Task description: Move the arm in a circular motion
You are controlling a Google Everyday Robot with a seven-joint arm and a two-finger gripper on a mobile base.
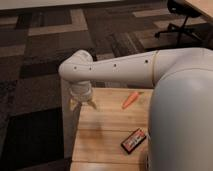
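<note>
The thick off-white arm (125,70) reaches from the right across the view to a rounded elbow (75,67) at the left, with a row of small dark holes along it. Below the elbow hangs the ribbed wrist (81,91). The small tan-fingered gripper (83,104) points down over the far left corner of the light wooden table (107,130). Its two fingers stand spread apart with nothing between them.
An orange carrot (130,99) lies on the table right of the gripper. A dark red-and-black snack packet (133,140) lies nearer the front. The floor is dark patterned carpet (40,45). An office chair (180,20) stands at the top right.
</note>
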